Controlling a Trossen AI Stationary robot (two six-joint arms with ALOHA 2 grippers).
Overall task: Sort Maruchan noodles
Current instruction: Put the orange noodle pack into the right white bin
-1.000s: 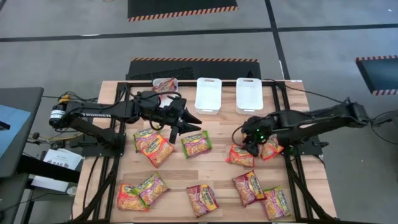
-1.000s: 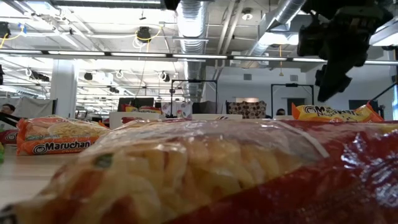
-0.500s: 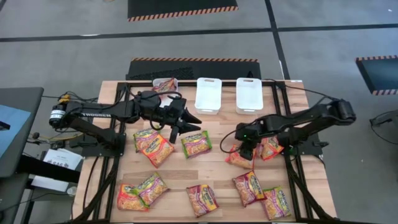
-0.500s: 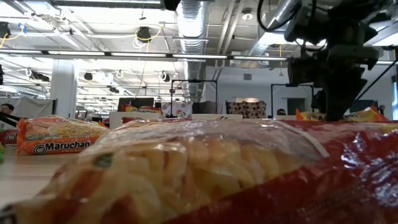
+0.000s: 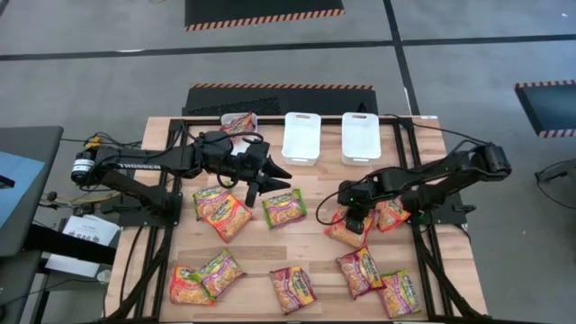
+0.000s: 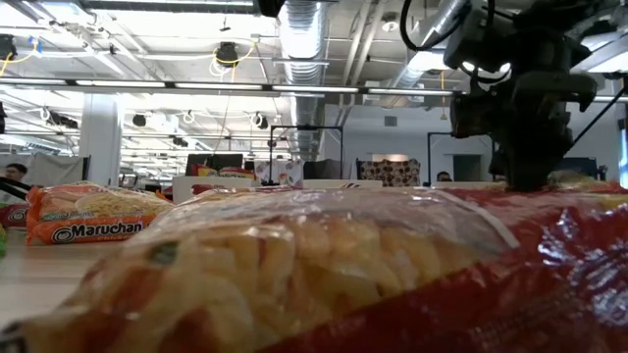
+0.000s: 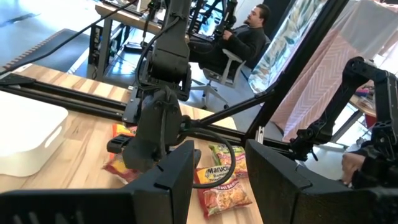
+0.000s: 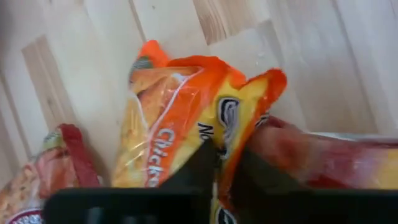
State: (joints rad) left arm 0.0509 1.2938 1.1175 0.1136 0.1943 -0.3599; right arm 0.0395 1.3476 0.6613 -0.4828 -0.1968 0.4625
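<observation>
Right gripper down on orange packet at table right of centre; fingers nearly pressed together, pinching a raised fold of that packet's edge, as seen in right wrist view. Orange packet crumpled upward between the fingers, rest of it lying on the wood. Second packet just beside the fingers on the outer side, touching or overlapping the pinched one; cannot tell which.

Left gripper held above table at left of centre, fingers spread, nothing between them. Green packet just below these fingers, apart from them. Two overlapping packets beside the green one, nearer left arm base.

Front row of table: pair of packets at left, single red packet at middle, two more at right, all well apart from both sets of fingers.

Three white bins along far edge; leftmost bin with one packet inside, just beyond left fingers; other two bins showing only white.

Low view: red packet filling the foreground, right gripper coming down behind it.

Left wrist view: seated person in the room beyond the table.
</observation>
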